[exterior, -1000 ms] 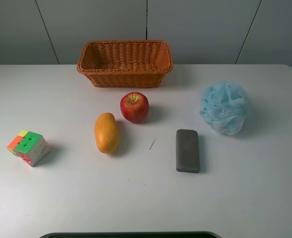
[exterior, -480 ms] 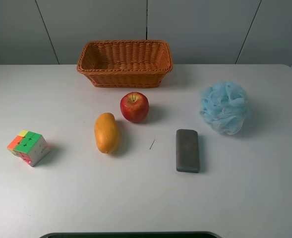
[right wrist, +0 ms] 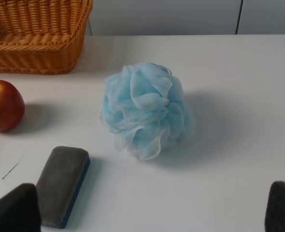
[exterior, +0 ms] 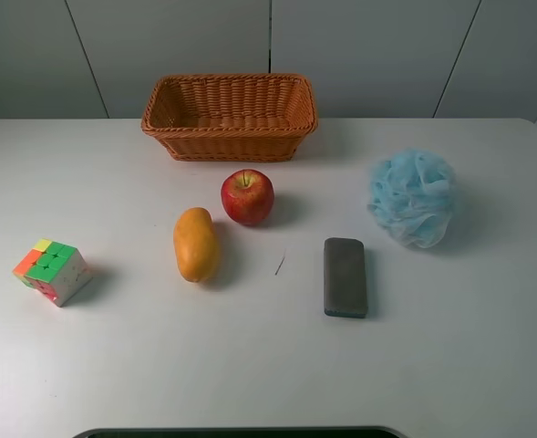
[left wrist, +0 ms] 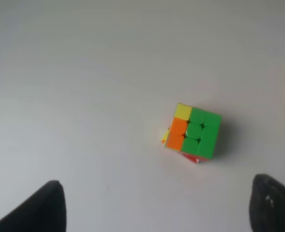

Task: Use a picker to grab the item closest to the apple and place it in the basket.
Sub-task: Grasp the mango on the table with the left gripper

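A red apple (exterior: 247, 196) sits mid-table in front of a woven basket (exterior: 232, 137). An orange-yellow mango (exterior: 196, 244) lies just left of and in front of the apple, nearer to it than anything else. Neither gripper shows in the exterior high view. In the left wrist view my left gripper (left wrist: 157, 208) is open and empty above the table, its dark fingertips (left wrist: 40, 210) far apart. In the right wrist view my right gripper (right wrist: 148, 210) is open and empty; the apple (right wrist: 4, 105) and the basket (right wrist: 36, 43) show there.
A colour cube (exterior: 52, 270) stands at the left, also in the left wrist view (left wrist: 193, 132). A grey eraser block (exterior: 345, 276) lies right of centre, also in the right wrist view (right wrist: 62, 184). A blue bath puff (exterior: 413, 198) sits at the right, also there (right wrist: 144, 108).
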Robot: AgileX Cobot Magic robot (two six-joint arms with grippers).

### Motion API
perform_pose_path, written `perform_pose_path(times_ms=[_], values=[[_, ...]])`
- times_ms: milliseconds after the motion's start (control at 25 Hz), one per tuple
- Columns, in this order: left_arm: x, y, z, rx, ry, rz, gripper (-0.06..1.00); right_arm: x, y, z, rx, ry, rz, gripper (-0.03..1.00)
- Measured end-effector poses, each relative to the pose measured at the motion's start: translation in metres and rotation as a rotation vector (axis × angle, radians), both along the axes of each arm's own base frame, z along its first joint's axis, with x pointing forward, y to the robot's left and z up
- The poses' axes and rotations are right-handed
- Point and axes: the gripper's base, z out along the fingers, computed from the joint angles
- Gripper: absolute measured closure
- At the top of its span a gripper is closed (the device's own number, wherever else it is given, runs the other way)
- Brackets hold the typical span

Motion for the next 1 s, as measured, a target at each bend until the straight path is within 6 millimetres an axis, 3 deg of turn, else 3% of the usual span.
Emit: perform_pose_path(times_ms=[240, 440, 720, 1000], values=[[0.055, -0.036, -0.022, -0.022, 0.102, -0.043, 0.22, 0.0, 0.0, 0.0, 0.0, 0.0, 0.0, 0.27], [0.085, -0.08, -0.051, -0.053, 0.169, -0.081, 0.22, 0.0, 0.0, 0.0, 0.0, 0.0, 0.0, 0.27], [0.101, -0.139, -0.1, -0.123, 0.283, -0.066, 0.22, 0.0, 0.0, 0.0, 0.0, 0.0, 0.0, 0.27], [0.111, -0.168, -0.145, -0.179, 0.385, -0.036, 0.22, 0.0, 0.0, 0.0, 0.0, 0.0, 0.0, 0.27]])
